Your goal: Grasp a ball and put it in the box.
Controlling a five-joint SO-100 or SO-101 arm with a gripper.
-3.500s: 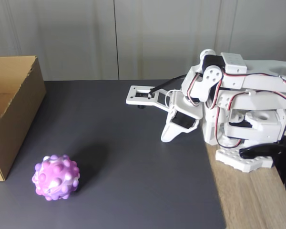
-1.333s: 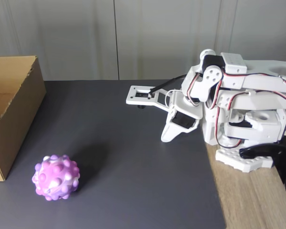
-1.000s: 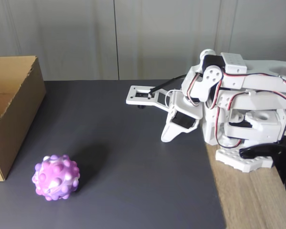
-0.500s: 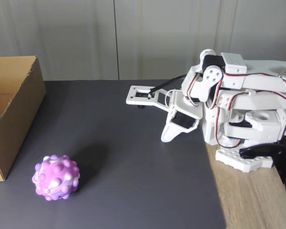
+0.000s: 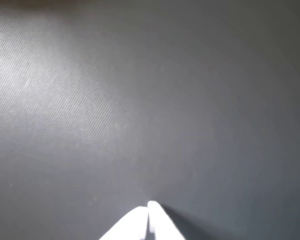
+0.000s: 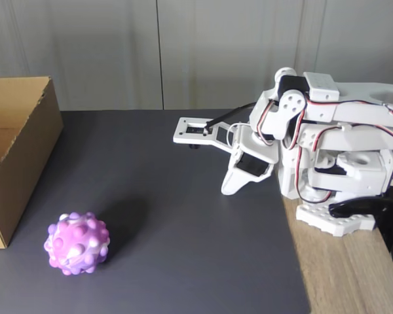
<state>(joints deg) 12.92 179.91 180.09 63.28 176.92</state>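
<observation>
So the ball (image 6: 76, 243) is sitting on the dark grey mat (image 6: 183, 216) at the near left of the fixed view, all bumpy and mottled purple, pink and white, with nothing touching it. The box (image 6: 16, 154) is just beside it on the left, a plain brown cardboard one with its open top showing, and its near corner sits a little to the left of the ball with a small gap of mat between them. The white arm (image 6: 314, 150) is folded up way over on the right, its base (image 6: 337, 219) parked on the wooden desk (image 6: 354, 275) right at the mat's edge, red, white and black wires looping around the joints. The gripper (image 6: 228, 190) is tucked down low with its tip pointing nearly level out over the mat, well apart from the ball and the box. In the wrist view the gripper (image 5: 149, 207) pokes in from the bottom edge as two white fingers (image 5: 162, 225) pressed together at the tips, so it's closed with nothing in it, and the mat (image 5: 140, 100) lies under it with a soft sheen of light on the left side.
</observation>
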